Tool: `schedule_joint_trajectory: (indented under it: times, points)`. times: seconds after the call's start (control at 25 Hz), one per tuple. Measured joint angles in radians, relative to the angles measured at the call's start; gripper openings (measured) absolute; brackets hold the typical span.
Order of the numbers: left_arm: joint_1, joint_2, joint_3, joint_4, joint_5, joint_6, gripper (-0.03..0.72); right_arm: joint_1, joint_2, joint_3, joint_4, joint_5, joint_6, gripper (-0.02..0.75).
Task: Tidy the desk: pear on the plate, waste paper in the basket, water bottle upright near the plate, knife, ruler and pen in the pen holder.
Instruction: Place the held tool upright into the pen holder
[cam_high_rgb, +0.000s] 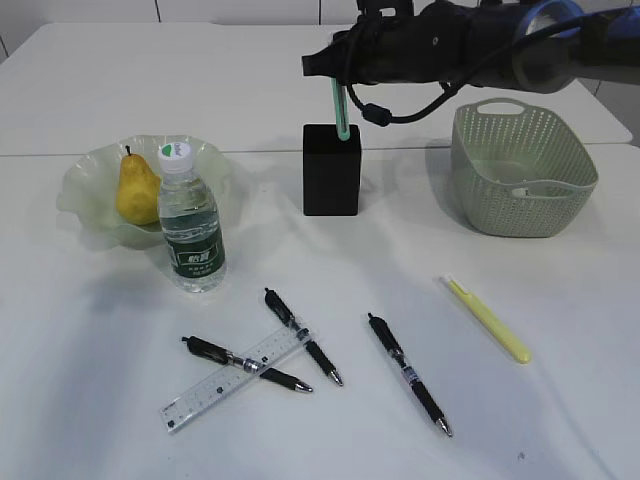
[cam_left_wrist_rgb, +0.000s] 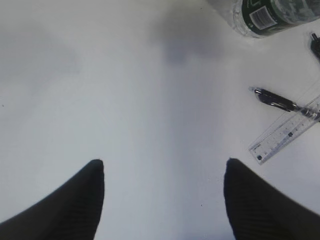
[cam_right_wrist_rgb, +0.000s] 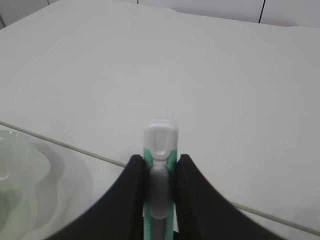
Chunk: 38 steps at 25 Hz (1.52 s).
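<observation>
My right gripper (cam_high_rgb: 338, 68) (cam_right_wrist_rgb: 160, 159) is shut on a teal knife with a white slider (cam_high_rgb: 339, 105) (cam_right_wrist_rgb: 160, 142). It holds the knife upright, lower end at the top of the black pen holder (cam_high_rgb: 331, 180). The pear (cam_high_rgb: 136, 190) lies on the ruffled green plate (cam_high_rgb: 85, 195), whose edge shows in the right wrist view (cam_right_wrist_rgb: 15, 165). The water bottle (cam_high_rgb: 190, 225) (cam_left_wrist_rgb: 265, 15) stands upright beside the plate. The clear ruler (cam_high_rgb: 235, 378) (cam_left_wrist_rgb: 287, 135) lies across a black pen (cam_high_rgb: 245, 362) (cam_left_wrist_rgb: 277, 98). White waste paper (cam_high_rgb: 530, 190) lies in the basket (cam_high_rgb: 523, 140). My left gripper (cam_left_wrist_rgb: 162, 167) is open above bare desk.
Two more black pens (cam_high_rgb: 303, 337) (cam_high_rgb: 408, 372) lie on the front of the desk (cam_high_rgb: 100, 330). A slim yellow knife (cam_high_rgb: 490, 320) lies at the right front. My right arm reaches from the right over the basket.
</observation>
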Motion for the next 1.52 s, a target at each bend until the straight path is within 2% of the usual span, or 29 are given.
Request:
schedule_joint_trajectory:
  times: [1.08, 1.16, 1.36, 1.52]
  points:
    - [0.0, 0.0, 0.0, 0.0, -0.002, 0.0, 0.528, 0.0, 0.089, 0.0, 0.002, 0.016, 0.0, 0.139]
    - [0.0, 0.0, 0.0, 0.0, -0.002, 0.0, 0.528, 0.0, 0.089, 0.0, 0.005, 0.016, 0.0, 0.158]
    - [0.0, 0.0, 0.0, 0.0, -0.002, 0.0, 0.528, 0.0, 0.089, 0.0, 0.02, 0.016, 0.0, 0.286]
    - [0.0, 0.0, 0.0, 0.0, -0.002, 0.0, 0.528, 0.0, 0.089, 0.0, 0.019, 0.018, 0.0, 0.319]
